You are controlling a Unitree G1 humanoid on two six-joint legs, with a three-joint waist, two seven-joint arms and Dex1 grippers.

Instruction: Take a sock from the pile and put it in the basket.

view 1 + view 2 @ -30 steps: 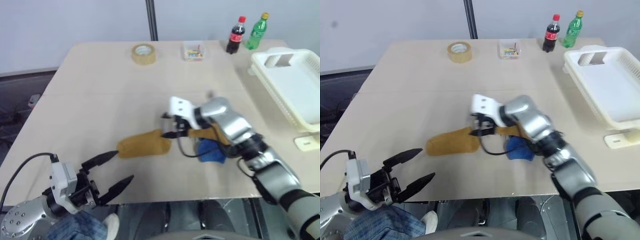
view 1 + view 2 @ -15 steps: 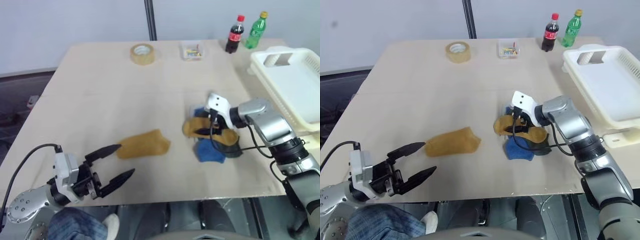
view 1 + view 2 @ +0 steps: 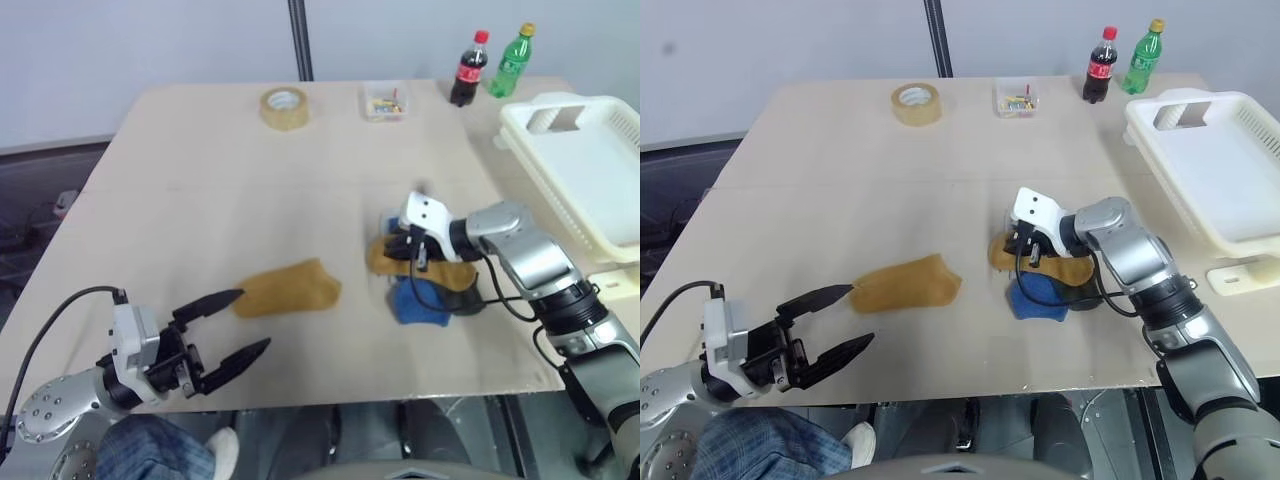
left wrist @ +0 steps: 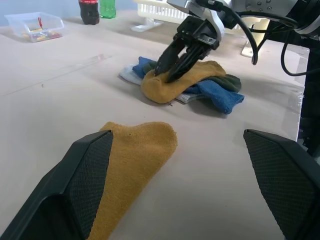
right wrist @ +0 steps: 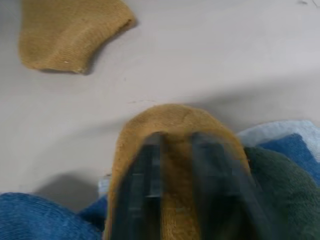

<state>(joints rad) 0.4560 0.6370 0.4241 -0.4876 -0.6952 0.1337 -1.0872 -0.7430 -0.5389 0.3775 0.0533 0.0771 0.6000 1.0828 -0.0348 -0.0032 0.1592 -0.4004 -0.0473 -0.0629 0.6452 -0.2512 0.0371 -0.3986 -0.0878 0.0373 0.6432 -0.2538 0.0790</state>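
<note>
So the right gripper (image 3: 405,247) is down on the pile (image 3: 430,280), its fingers pressed together on the top mustard-yellow sock (image 4: 175,84), apparently pinching its fabric. That looks like the grasp only; lifting the sock and carrying it across to the white basket (image 3: 585,170) at the worktop's (image 3: 220,190) far right are left. Nearer, the left gripper (image 3: 235,325) hangs spread wide and empty, just short of a loose mustard sock (image 3: 290,288).
</note>
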